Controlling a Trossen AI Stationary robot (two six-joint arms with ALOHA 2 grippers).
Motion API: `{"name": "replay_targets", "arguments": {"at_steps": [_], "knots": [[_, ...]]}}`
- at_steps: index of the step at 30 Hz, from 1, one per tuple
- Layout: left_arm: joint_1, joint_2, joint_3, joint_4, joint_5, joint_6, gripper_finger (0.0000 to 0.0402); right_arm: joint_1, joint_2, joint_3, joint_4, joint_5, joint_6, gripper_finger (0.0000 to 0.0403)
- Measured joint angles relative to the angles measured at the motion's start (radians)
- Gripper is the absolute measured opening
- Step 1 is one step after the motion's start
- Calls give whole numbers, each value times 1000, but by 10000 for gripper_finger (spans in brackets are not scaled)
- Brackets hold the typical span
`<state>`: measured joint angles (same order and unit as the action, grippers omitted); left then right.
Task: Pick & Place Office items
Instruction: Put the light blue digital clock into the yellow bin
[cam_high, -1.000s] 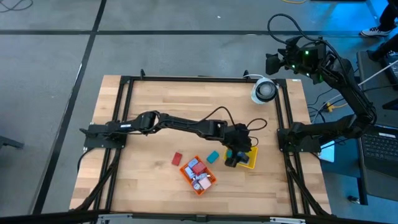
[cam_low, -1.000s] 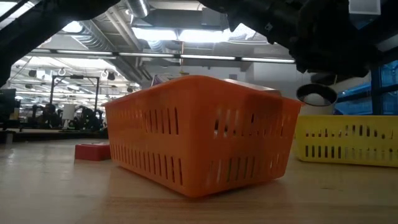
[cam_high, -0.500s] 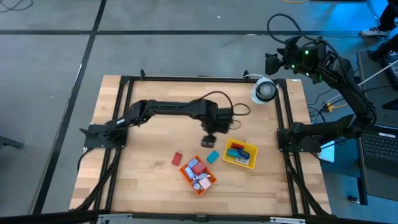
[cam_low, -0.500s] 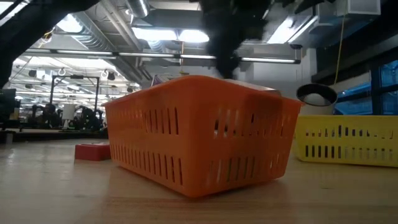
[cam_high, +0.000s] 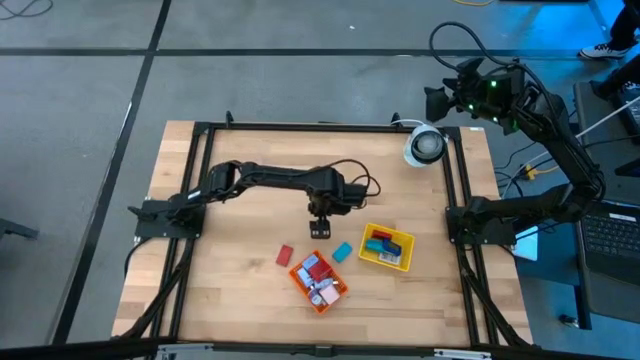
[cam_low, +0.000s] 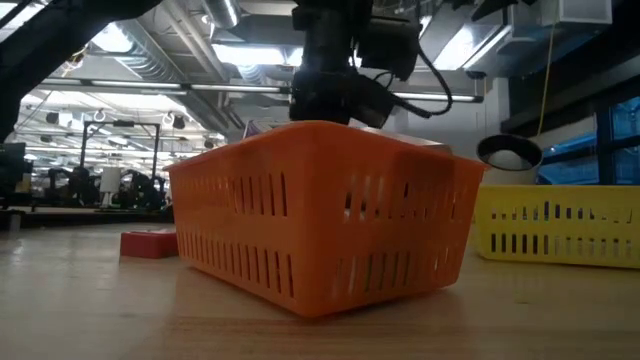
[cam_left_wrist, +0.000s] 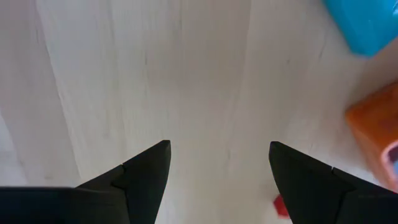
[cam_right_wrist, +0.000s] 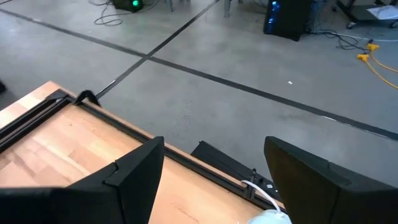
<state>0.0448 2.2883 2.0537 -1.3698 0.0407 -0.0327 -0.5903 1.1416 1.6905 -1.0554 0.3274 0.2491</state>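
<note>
My left gripper (cam_high: 320, 229) hangs open, pointing straight down over bare wood (cam_left_wrist: 186, 74), touching nothing. A teal block (cam_high: 342, 251) and a red block (cam_high: 285, 256) lie flat on the table, near of the gripper. Between them stands the orange tray (cam_high: 335, 296), holding several small pieces (cam_high: 316, 276). The yellow tray (cam_high: 400, 262) to the right holds red and blue pieces (cam_high: 378, 242). In the left wrist view the teal block (cam_left_wrist: 367, 25) and the orange tray's corner (cam_left_wrist: 376, 134) show beyond my open fingers. My right gripper (cam_right_wrist: 214, 146) is open, raised off the table's far right corner.
A white lamp stands at the far right corner. A black frame (cam_high: 300, 126) runs around the tabletop. In the low view the orange tray (cam_low: 320, 215) fills the middle, with the yellow tray (cam_low: 560, 232) to its right and the red block (cam_low: 148, 243) to its left.
My left gripper has left the yellow tray and swung toward the table's left, tipping until it points straight down over bare wood. It has stayed open and carries nothing. The blocks and trays have not moved.
</note>
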Motion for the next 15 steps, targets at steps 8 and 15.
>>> {"name": "replay_targets", "arguments": {"at_steps": [8,15], "knots": [[-77,1,13,153,-21,-67,267,0,0,0,0,-56,-88,284],[-75,-9,270,-191,-296,-2,254,-14,0,0,10,-82,-138,284]]}}
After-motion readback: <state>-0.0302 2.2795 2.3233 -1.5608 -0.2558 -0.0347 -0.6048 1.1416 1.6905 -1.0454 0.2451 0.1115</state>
